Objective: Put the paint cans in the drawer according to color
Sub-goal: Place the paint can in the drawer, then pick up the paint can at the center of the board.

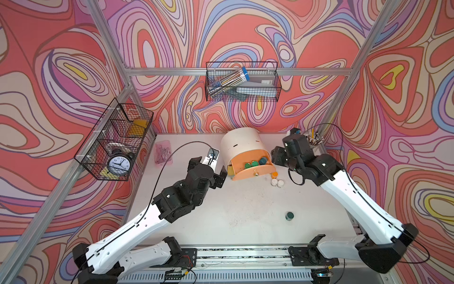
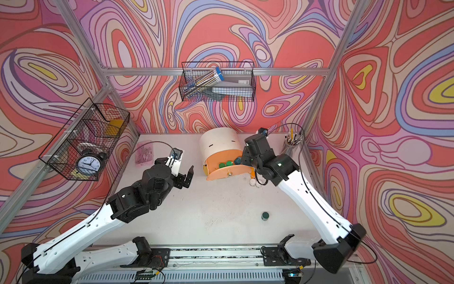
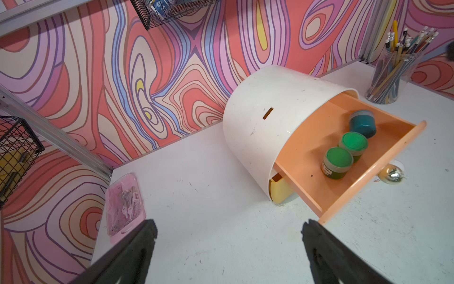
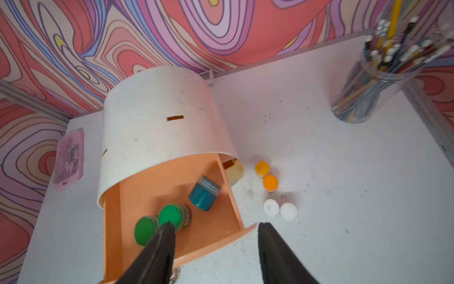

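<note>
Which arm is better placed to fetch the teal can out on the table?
Right, likely. The lone teal can sits on that arm's side; the right gripper is open and empty. The left gripper is farther off.

The cream arch-shaped plastic chest (image 1: pixel 242 145) stands at twelve o'clock on the white tabletop (image 1: pixel 233 209). In its pulled-out peach drawer (image 3: pixel 304 150) sit two green-lidded paint jars (image 3: pixel 339 158), with a tipped teal jar (image 3: pixel 363 124) at their three o'clock. At the chest's four o'clock stand two orange-lidded jars (image 4: pixel 270 182), with two white-lidded jars (image 4: pixel 271 207) before them. Another teal jar (image 1: pixel 290 216) sits well apart, at the chest's five o'clock.
</note>
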`<state>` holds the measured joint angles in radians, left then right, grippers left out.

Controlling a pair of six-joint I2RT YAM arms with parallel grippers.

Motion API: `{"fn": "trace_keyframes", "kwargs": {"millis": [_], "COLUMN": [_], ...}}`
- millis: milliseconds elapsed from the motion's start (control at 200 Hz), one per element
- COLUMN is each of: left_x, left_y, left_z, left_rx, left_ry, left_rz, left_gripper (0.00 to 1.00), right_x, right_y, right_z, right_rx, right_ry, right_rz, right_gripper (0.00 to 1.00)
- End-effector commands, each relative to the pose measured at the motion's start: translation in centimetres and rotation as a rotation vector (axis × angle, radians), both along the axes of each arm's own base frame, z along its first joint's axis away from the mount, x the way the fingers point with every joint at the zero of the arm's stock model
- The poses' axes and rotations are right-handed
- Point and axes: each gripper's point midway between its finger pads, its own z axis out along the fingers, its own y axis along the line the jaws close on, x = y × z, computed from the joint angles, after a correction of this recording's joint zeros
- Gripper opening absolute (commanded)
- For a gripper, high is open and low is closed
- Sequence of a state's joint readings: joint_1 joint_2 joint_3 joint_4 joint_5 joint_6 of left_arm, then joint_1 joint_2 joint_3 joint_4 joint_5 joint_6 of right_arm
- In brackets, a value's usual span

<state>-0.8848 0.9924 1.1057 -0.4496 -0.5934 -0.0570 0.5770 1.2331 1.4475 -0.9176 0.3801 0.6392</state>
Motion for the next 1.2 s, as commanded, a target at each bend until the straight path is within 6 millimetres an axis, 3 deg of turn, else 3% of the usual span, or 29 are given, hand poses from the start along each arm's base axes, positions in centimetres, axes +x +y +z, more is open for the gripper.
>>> {"fn": "trace_keyframes", "kwargs": {"millis": [0,165,305,476,641,921,1192], "left_x": [-0.5,-0.6,-0.6,-0.6,-0.5,-0.3,-0.3], "left_y": [0.2,0.2,0.2,0.2,0.2,0.1,0.0], "left_z": [1.1,1.1,1.1,1.0,0.9,0.7,0.6], "left_rx": [-0.042,-0.045,-0.045,-0.045,-0.038,-0.026,-0.02], "left_ry": [-0.007,-0.007,-0.006,-0.004,-0.004,-0.005,0.001], "left_rz": [-0.009,-0.012,-0.012,-0.013,-0.009,-0.006,-0.007], "left_gripper": [0.99,0.99,0.99,0.99,0.99,0.99,0.99], "right_x": [-3.5,-8.6,-12.6,-15.5,-16.8,-16.2,-14.4], "right_y": [-4.5,-7.1,-6.1,-6.3,-5.5,-5.2,-6.0], "right_z": [-4.0,-11.6,-18.0,-22.5,-26.5,-29.1,-29.1], "right_rx": [-0.095,-0.099,-0.019,0.029,0.063,0.048,-0.047], "right_ry": [0.116,0.334,0.559,0.669,0.751,0.741,0.687], "right_rz": [-0.154,-0.263,-0.257,-0.285,-0.263,-0.242,-0.252], "right_gripper": [0.56,0.55,0.55,0.55,0.55,0.54,0.53]}}
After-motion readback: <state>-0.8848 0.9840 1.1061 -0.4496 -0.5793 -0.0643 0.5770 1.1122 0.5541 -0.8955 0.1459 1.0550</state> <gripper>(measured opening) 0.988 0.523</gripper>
